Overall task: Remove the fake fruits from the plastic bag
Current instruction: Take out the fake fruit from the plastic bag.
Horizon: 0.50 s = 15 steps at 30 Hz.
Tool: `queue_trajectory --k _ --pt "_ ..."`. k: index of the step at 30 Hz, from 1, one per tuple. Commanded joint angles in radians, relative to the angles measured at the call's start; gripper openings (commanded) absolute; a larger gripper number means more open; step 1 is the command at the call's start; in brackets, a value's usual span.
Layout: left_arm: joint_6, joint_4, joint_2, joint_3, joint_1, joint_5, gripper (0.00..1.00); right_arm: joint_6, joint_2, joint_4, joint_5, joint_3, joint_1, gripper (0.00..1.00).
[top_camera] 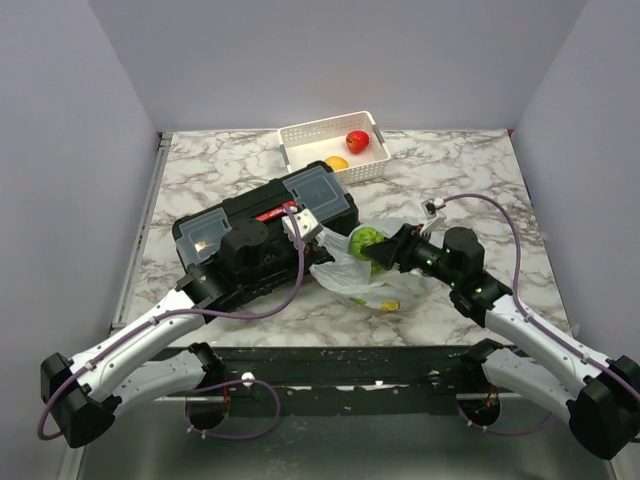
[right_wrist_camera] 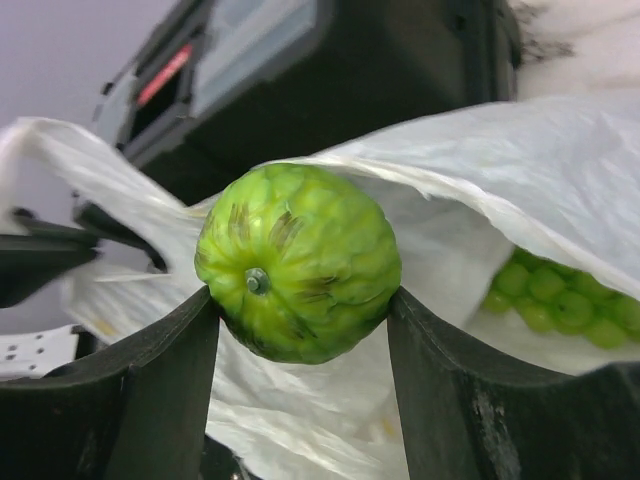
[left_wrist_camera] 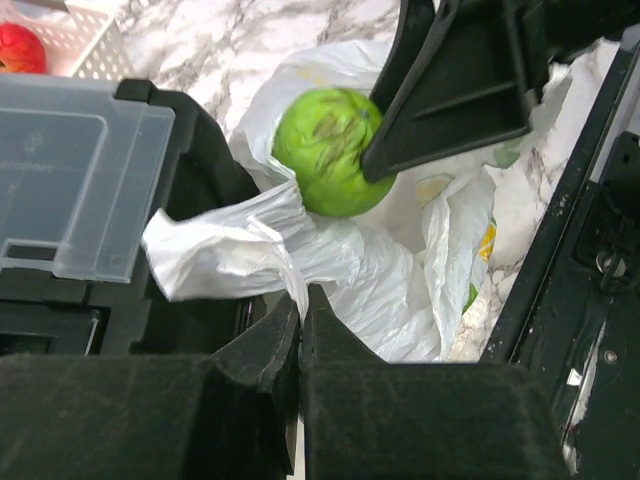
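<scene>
The white crinkly plastic bag lies in front of the black toolbox; it also shows in the left wrist view and the right wrist view. My left gripper is shut on the bag's edge, at the toolbox's right end. My right gripper is shut on a bumpy green fake fruit, held at the bag's mouth. Green grapes and something yellow lie inside the bag.
A black toolbox with clear lid panels sits left of the bag. A white perforated basket at the back holds a red fruit and an orange one. Marble tabletop lies around.
</scene>
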Motion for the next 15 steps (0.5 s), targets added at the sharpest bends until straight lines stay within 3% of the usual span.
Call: queue_trajectory --k 1,8,15 --pt "-0.016 -0.034 0.032 0.024 -0.008 0.007 0.0 -0.008 -0.04 -0.003 -0.106 0.091 0.005 0.01" --pt "-0.012 -0.035 0.03 0.019 -0.009 -0.013 0.0 -0.01 -0.015 0.017 -0.092 0.231 0.005 0.01" --pt "-0.015 -0.045 0.022 0.024 -0.01 -0.004 0.0 -0.082 0.088 -0.101 0.058 0.478 0.005 0.01"
